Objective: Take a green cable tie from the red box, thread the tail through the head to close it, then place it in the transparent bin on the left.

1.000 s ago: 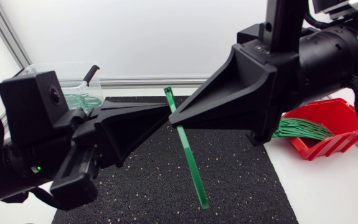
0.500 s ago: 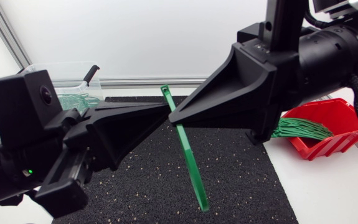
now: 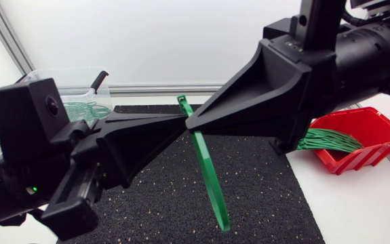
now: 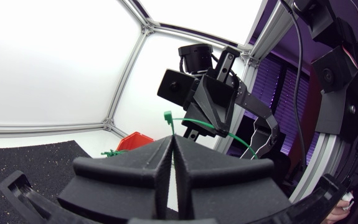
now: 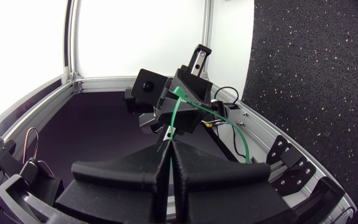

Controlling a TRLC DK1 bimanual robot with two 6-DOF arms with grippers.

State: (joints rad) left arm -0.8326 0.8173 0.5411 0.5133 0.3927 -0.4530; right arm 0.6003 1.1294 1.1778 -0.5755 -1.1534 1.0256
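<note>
Shifted in 1 s: the right arm sits a little higher, the left arm's body has slid toward 9 o'clock, and the green cable tie (image 3: 205, 169) has hardly moved, its lower end a touch lower.

- Tie: in the air over the middle of the black mat (image 3: 262, 196), bent round into a loop. Head (image 3: 182, 102) sticks up toward 11 o'clock above the pinch; the loop bows out toward 5 o'clock.
- Left gripper (image 3: 181, 123): comes in from 9 o'clock, fingers pressed flat together, tips on the strap just below the head.
- Right gripper (image 3: 191, 126): comes in from 3 o'clock, fingers likewise closed narrow on the strap, tip to tip with the left. Both seem to pinch the same short stretch.

Step in hand, as I judge it: threading the tail through the head. With both pinches beside the head, the tail is brought round to it. 1 gripper should keep the head steady with its slot clear; the other should feed the tail through the slot. Release only 1 pinch at a time, or the tie drops.

Around:
- Red box (image 3: 367, 125) at 3 o'clock of the mat, loose ties (image 3: 330, 140) fanned in it.
- Transparent bin (image 3: 59, 76) at 10 o'clock, closed ties (image 3: 86, 108) inside. The left arm's bulk lies across the way to it.
</note>
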